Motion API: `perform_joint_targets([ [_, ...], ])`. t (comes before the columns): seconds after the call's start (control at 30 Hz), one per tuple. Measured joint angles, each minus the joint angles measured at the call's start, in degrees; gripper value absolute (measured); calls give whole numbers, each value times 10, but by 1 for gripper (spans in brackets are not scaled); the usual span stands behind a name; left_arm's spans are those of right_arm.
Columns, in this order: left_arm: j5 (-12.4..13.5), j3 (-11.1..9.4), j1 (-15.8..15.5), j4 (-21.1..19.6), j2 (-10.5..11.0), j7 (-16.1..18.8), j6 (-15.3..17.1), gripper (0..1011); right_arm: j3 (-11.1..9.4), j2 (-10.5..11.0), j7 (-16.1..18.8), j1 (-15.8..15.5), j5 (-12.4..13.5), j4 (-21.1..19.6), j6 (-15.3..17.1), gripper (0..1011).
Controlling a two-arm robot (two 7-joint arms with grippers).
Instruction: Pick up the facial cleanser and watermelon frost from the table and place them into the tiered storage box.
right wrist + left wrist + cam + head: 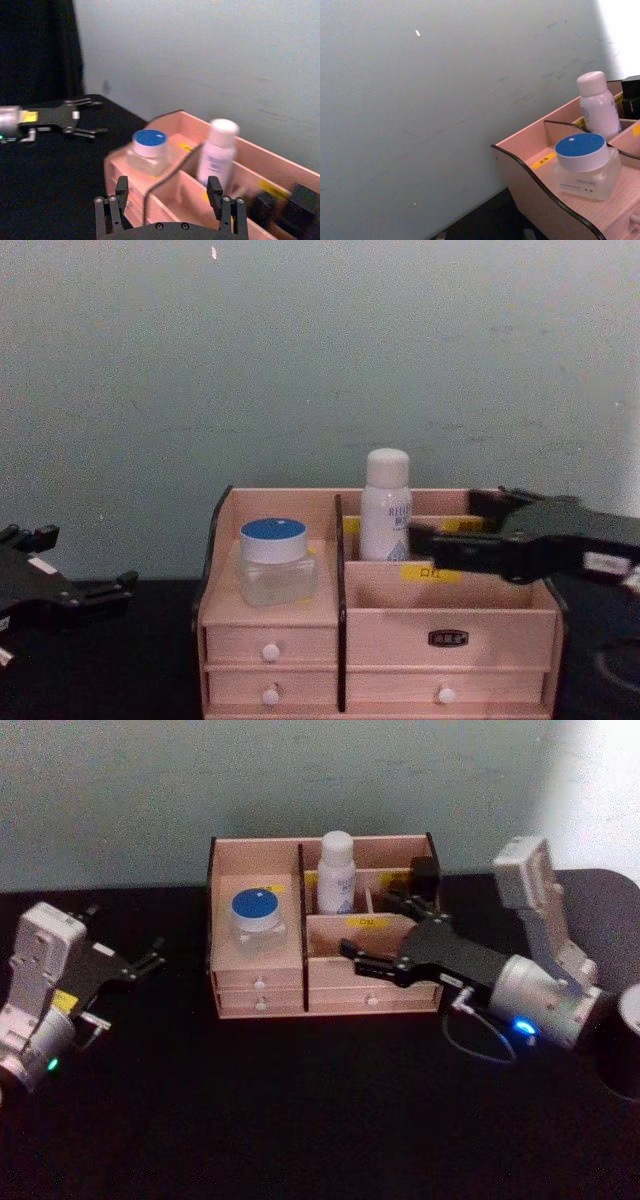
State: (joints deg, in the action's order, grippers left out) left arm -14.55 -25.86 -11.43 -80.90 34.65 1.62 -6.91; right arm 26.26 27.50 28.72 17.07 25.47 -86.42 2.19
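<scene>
Head view: black table (pixel 300 1120) against a pale grey-green wall (pixel 250 780); tiered storage box (pixel 260 1003) at the table's back edge, wall directly behind. Watermelon frost (pixel 258 916) upright in the box's left compartment; facial cleanser (pixel 336 872) upright in the rear compartment just right of the centre divider. Right tool (pixel 372 930) over the box's right side, fingers spread, holding nothing. Left tool (pixel 150 958) low over the table, well left of the box, fingers parted, empty. Left wrist view: wall scuffed, a small white fleck near the top; jar and bottle seated in the box, dark curved side edge in front. Right wrist view: two spread fingertips (pixel 121 186) over the box, bottle beyond the right one. Chest view: right tool just right of the bottle, apart from it.
</scene>
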Motion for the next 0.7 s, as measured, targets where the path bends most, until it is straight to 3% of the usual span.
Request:
perform_joint_targets([
  [0.2, 0, 0, 0, 0, 0, 0, 0, 1001, -51, 14, -77, -61, -4, -55, 16, 1002],
  [0.3, 0, 0, 0, 0, 0, 0, 0, 1001, -70, 12, -110, -80, -8, -68, 26, 1002],
  [0.4, 0, 0, 0, 0, 0, 0, 0, 1001, -96, 2, -165, -101, -21, -76, 42, 1002],
  [0.53, 0, 0, 0, 0, 0, 0, 0, 1001, -112, -10, -210, -113, -38, -77, 52, 1002],
  [0.7, 0, 0, 0, 0, 0, 0, 0, 1001, -122, -35, -282, -124, -81, -69, 62, 1003],
])
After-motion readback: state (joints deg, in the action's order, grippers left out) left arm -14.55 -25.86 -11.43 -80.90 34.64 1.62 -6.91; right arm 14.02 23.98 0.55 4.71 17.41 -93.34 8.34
